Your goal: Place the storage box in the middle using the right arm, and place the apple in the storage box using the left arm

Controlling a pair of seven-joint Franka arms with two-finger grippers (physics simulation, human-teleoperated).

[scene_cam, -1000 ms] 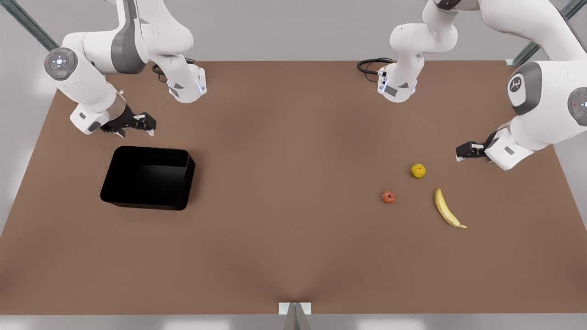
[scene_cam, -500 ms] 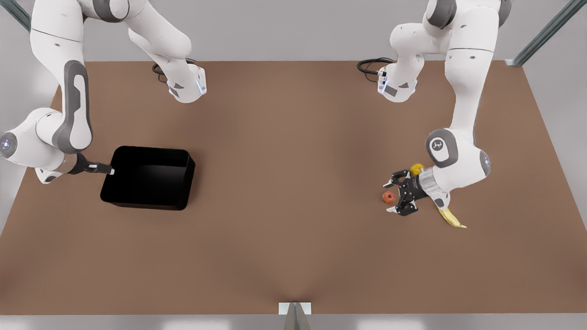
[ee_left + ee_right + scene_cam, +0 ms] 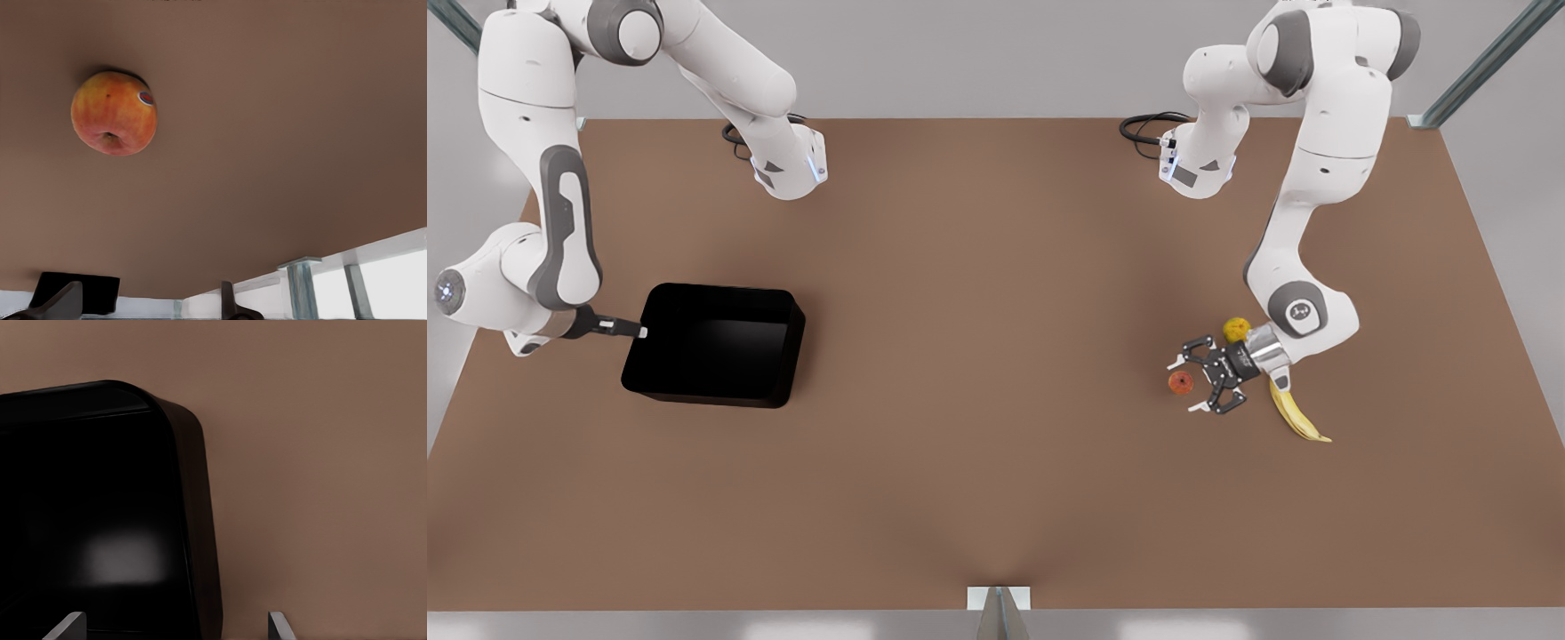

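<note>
Left gripper (image 3: pixel 1188 383) was open beside the apple (image 3: pixel 1180 382), which lay off its fingertips toward the table (image 3: pixel 996 462) middle, not yet between them. Right gripper (image 3: pixel 640 332) sat at the storage box (image 3: pixel 713 345) wall facing the table's edge, fingers apart straddling that wall; box nowhere near the middle.

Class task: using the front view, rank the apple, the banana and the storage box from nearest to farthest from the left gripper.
Measured from the left gripper, open on the front view's right:
1. The apple, just beside its fingertips, not yet grasped.
2. The banana, behind the gripper, partly under the wrist.
3. The storage box, far across the table, by the right gripper.
</note>
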